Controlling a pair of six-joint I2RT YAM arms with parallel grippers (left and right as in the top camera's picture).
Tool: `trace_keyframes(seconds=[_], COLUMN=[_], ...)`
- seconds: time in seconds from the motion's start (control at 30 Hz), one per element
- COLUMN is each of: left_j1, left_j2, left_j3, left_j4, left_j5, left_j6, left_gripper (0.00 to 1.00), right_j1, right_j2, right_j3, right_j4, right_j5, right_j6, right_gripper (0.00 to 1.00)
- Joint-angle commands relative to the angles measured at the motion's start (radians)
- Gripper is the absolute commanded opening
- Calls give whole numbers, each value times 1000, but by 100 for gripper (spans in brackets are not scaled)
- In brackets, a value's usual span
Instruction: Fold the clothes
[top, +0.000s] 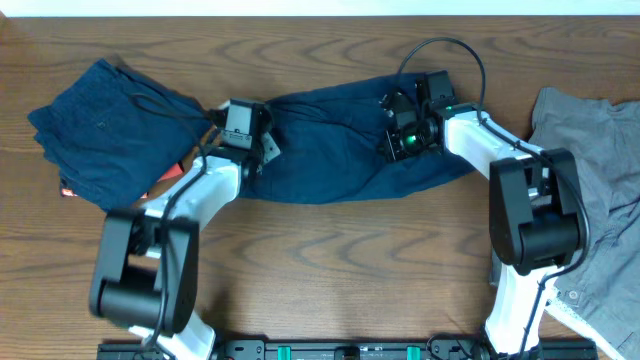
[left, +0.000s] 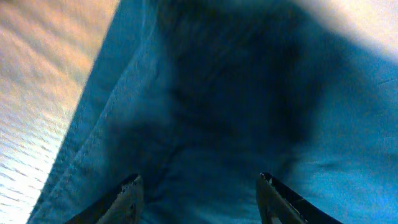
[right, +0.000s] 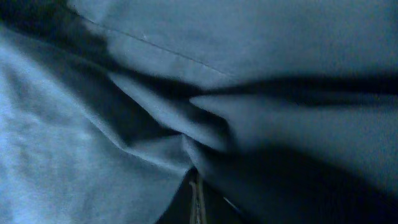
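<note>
Judging progress from the overhead view, the task stands partly done. A navy pile (top: 95, 125) lies at the far left of the worktop (top: 340, 270) and looks folded, though not neatly squared. A red-orange item (top: 67, 190) shows from beneath it and cannot be identified.

The navy shorts (top: 330, 140) lie stretched lengthwise across the middle, rumpled and unfolded. They are the piece in hand. The left pincer (left: 198, 198) hovers released over the shorts near their left end, jaws apart with cloth below them and a stitched hem to one side. The right pincer (right: 196, 199) sits just right of their middle. It appears clenched on a gathered pleat of the shorts, since the creases run into it.

The grey garment (top: 590, 160) lies heaped at the right edge, unfolded and untouched.

The worktop is brown wood grain, matt and flat. Of the room, only a pale strip beyond the far edge is visible.
</note>
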Motion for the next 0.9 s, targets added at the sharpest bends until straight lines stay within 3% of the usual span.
trace_keyframes(seconds=[0.0,0.1,0.13,0.5,0.6,0.67,0.73,0.77,0.87], left_j1=[1,1,1,2,2,2,11,20,54], left_j2=[39,53,56,64,19,-39,-105,-131,-167], left_j3=[7,7,7,0,1,2,2,2,2], left_j4=[-15,-60,-75,-241,-264,-270,-271,-270,-263], left_j5=[-5,-5,-5,-31,-23,-24,-36,-39,-38], left_j6=[14,14,14,14,68,122,161,163,163], left_gripper=[59,59,59,52,54,67,89,95,98], right_j1=[-36,-73,-84,-213,-235,-238,-239,-239,-238], right_j2=[26,25,25,25,25,25,19,8,-50], right_j3=[4,4,4,4,4,4,5,5,5], right_j4=[25,92,111,142,107,80,61,51,39], right_j5=[332,368,367,434,408,409,409,408,407], right_j6=[146,163,165,202,198,197,197,198,198], right_gripper=[8,39,42,45,47,49,55,60,66])
